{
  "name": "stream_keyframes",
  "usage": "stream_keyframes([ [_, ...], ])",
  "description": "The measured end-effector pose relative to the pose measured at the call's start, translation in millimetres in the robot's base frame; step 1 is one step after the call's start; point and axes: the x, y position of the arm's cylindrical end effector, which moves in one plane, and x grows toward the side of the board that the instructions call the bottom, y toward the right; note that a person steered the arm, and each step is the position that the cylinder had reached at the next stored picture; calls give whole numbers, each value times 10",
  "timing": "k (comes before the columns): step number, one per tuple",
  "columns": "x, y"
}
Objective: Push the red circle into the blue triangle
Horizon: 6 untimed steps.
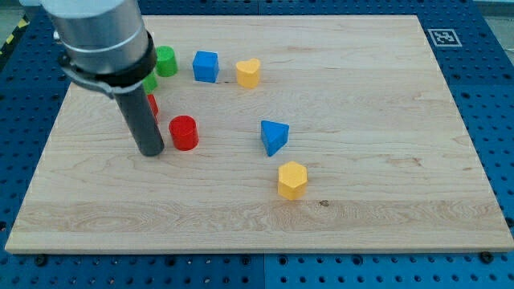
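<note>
Wooden board [361, 96] on a blue pegboard table [490, 80], blocks gathered at the view's left.

My tip [151, 151] ends a bare rod with no claw to open or close, just left of the red circle [184, 132]. The blue triangle [274, 136] lies well to the right, a yellow hexagon [292, 179] below it. Up top: blue cube [206, 66], yellow heart [248, 72], green block [165, 61]; another red block [152, 105] peeks from behind the rod.
</note>
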Motion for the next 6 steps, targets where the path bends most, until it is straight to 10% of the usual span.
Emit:
stream_keyframes([
  [6,-73,620],
])
